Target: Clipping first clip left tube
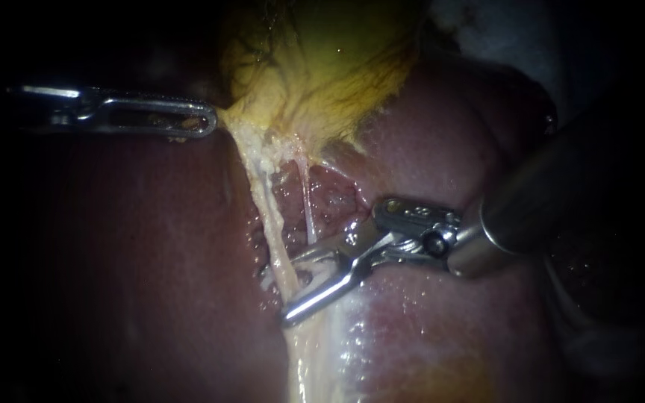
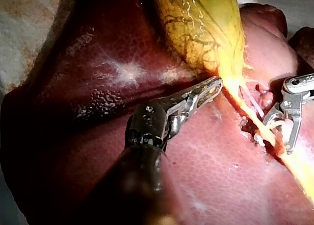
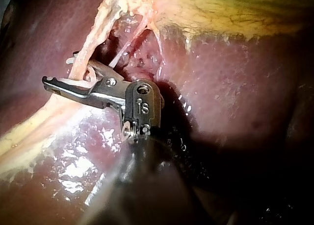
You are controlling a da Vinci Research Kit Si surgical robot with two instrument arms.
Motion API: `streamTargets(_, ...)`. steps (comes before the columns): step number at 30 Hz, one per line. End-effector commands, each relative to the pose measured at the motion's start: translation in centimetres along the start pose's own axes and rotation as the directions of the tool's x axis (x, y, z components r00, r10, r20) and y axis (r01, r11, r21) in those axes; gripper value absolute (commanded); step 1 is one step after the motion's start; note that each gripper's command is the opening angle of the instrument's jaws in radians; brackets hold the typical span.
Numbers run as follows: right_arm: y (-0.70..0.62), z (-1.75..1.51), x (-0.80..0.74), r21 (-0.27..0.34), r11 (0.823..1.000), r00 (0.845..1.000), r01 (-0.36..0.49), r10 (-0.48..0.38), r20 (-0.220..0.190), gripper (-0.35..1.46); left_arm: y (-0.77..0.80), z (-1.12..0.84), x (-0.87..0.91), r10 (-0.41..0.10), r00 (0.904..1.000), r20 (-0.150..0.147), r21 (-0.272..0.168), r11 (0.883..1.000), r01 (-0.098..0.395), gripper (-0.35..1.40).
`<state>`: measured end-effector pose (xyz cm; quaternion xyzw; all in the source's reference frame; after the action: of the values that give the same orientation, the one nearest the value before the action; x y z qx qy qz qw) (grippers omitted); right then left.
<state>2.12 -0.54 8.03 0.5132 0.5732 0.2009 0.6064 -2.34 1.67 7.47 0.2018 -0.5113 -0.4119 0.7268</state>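
The left tube [image 1: 263,195] is a thick pale strand running down from the yellow gallbladder [image 1: 330,60] across the liver [image 1: 151,246]. A thinner right tube [image 1: 307,205] lies beside it. My right instrument [image 1: 287,287] comes in from the right. Its jaws stand open astride the left tube, and a white clip [image 1: 309,257] sits between them around the strand. The right wrist view shows the same jaws [image 3: 61,70] straddling the tube [image 3: 86,53]. My left instrument [image 1: 212,123] is shut on the gallbladder's neck and holds it out to the left [image 2: 218,84].
Dark red liver [image 2: 98,87] lies to the left and right of the site and below it. Raw, wet tissue [image 1: 334,198] shows between the two tubes. My right instrument [image 2: 277,136] also appears beyond the left one in the left wrist view. Pale drape [image 1: 487,22] lies at the far edge.
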Motion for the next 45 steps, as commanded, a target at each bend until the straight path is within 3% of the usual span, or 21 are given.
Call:
streamTargets(1, -0.02, 0.01, 0.00, 0.015, 1.000, 1.000, -0.004, 0.004, -0.003, 0.54, 0.00, 0.00, 0.00, 0.000, 1.0000, 0.000, 0.000, 1.000, 0.000, -0.35)
streamTargets(7, -0.13, 0.09, -0.02, 0.083, 0.996, 1.000, -0.021, 0.022, 0.000, 0.54, 0.00, 0.00, 0.00, 0.000, 1.0000, 0.000, 0.000, 1.000, 0.000, -0.35)
streamTargets(12, -0.20, 0.17, -0.03, 0.090, 0.996, 1.000, -0.022, 0.023, -0.003, 0.54, 0.00, 0.00, 0.00, 0.000, 1.0000, 0.000, 0.000, 1.000, 0.000, -0.35)
streamTargets(26, -0.30, 0.24, -0.09, 0.148, 0.989, 0.998, -0.026, 0.018, 0.053, 0.51, 0.00, 0.00, 0.00, 0.000, 1.0000, 0.000, 0.000, 1.000, 0.000, -0.35)
streamTargets(30, -0.30, 0.24, -0.11, 0.170, 0.985, 0.996, -0.035, 0.019, 0.092, 0.47, 0.00, 0.00, 0.00, 0.000, 1.0000, 0.000, 0.000, 1.000, 0.000, -0.35)
streamTargets(36, -0.28, 0.25, -0.17, 0.160, 0.987, 0.988, -0.018, -0.007, 0.156, 0.32, 0.00, 0.00, 0.00, 0.000, 1.0000, 0.000, 0.000, 1.000, 0.000, -0.35)
streamTargets(45, -0.28, 0.24, -0.16, 0.162, 0.987, 0.987, -0.001, -0.025, 0.157, -0.08, 0.00, 0.00, 0.00, 0.000, 1.0000, 0.000, 0.000, 1.000, 0.000, -0.35)
